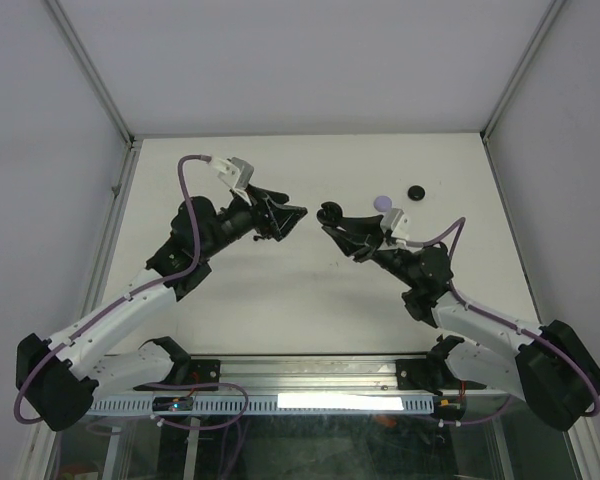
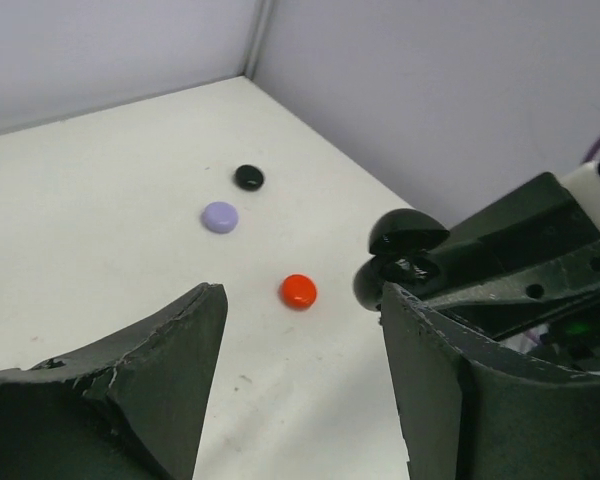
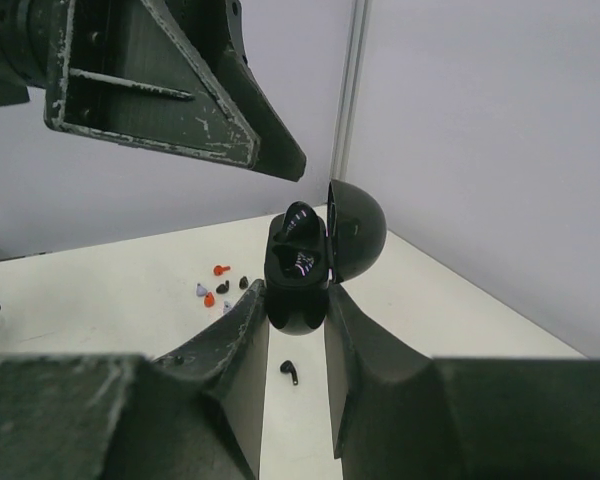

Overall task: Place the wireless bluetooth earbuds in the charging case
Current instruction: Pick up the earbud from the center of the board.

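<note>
— Start with the big things. How do they stand on the white bench (image 1: 280, 290)?
— Both arms reach in over the middle, tips facing each other, close but apart.
— The left gripper (image 1: 288, 220)?
— Fingers spread wide, nothing between them.
— And the right gripper (image 3: 295, 310)?
— Clamped on the glossy black rounded charging case (image 3: 300, 265), held above the bench, lid hinged open to one side.
— The earbuds?
— One black earbud (image 3: 300, 222) sits in the case body beside the lid. A second black stemmed earbud (image 3: 289, 372) lies on the bench below the case.
— Anything else?
— Toward the far edge, right of centre, a lilac round case (image 1: 382, 201) and a black round case (image 1: 416, 192) sit near each other; a red round case (image 2: 298, 291) lies nearer the grippers.
</note>
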You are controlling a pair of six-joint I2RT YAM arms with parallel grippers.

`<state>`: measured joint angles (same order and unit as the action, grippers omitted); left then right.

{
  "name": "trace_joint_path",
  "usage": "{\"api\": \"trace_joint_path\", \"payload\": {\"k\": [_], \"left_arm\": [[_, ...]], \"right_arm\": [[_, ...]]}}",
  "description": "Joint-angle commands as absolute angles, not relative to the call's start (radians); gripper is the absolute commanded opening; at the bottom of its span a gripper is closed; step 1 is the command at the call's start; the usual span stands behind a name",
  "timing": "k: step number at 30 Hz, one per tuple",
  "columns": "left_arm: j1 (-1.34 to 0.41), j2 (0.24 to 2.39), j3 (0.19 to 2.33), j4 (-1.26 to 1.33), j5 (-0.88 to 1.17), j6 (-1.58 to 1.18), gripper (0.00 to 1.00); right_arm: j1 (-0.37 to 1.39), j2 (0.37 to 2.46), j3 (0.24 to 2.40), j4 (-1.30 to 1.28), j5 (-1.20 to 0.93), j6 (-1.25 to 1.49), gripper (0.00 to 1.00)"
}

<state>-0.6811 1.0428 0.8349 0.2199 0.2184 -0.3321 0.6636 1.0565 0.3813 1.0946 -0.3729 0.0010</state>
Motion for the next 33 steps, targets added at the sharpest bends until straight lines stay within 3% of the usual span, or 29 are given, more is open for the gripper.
{"api": "trace_joint_path", "payload": {"k": [1,8,23,33], "left_arm": [[-0.686,1.031,0.884,0.008,0.033,-0.292,0.65],[-0.661,1.123,0.861,-0.107,-0.160,-0.363,0.67],[-0.495,1.638,1.055,-0.234,-0.295,-0.379,0.69],[-0.485,1.782,1.145,-0.329,-0.344,-0.351,0.70]], "right_arm": [[0.668,1.008,0.352,1.078,-0.327,-0.036,0.00],[0.667,0.981,0.305,1.050,-0.301,-0.060,0.00],[0.664,0.914,0.255,0.995,-0.273,-0.103,0.00],[0.659,0.913,0.249,0.993,-0.270,-0.110,0.00]]}}
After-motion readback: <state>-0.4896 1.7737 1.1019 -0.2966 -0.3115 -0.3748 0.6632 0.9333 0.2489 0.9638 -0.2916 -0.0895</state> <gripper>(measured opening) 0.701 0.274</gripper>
